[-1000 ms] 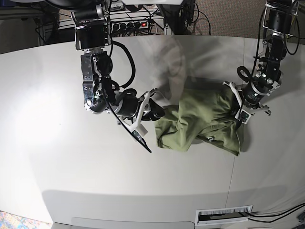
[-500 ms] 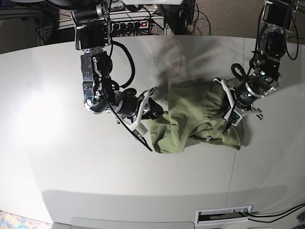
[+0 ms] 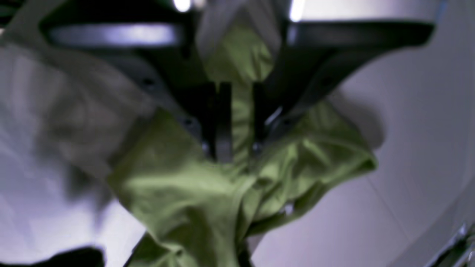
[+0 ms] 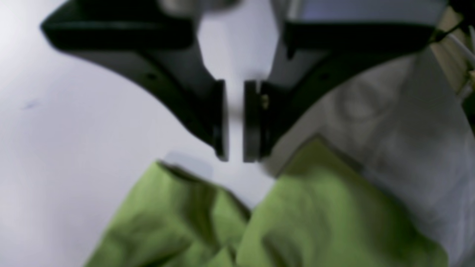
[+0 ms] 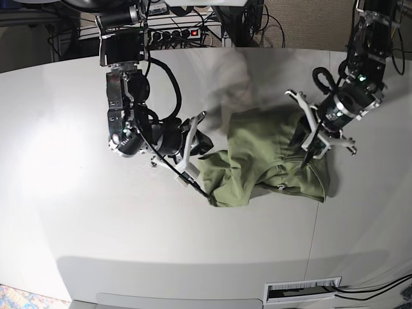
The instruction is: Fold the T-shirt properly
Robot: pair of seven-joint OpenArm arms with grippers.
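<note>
The T-shirt [image 5: 264, 161] is lying in a crumpled heap on the white counter [image 5: 77, 212], toward its right half and nearer the far edge than the near one. One side is lying on the surface below the left gripper [image 3: 233, 148]. In the left wrist view, the green cloth seen between its narrow jaws is lying below them, so it is not holding the T-shirt.

The right gripper [image 4: 234, 148] is hovering just beside the garment's other side. In the right wrist view its jaws are standing close together with only bare counter showing in the gap, and the cloth is lying below the tips, so it is gripping nothing.

The main risk would be a one-sided hold. If the left arm takes hold and pulls while the other side is hanging free, the cloth is likely to drag, twist and bunch further instead of spreading flat. A left pinch could also gather several layers at once, so a fold made from it could come out lopsided. The right gripper, closing this narrowly above the fabric, may be missing the edge altogether, or may be catching a loose wrinkle rather than a hem or sleeve.
</note>
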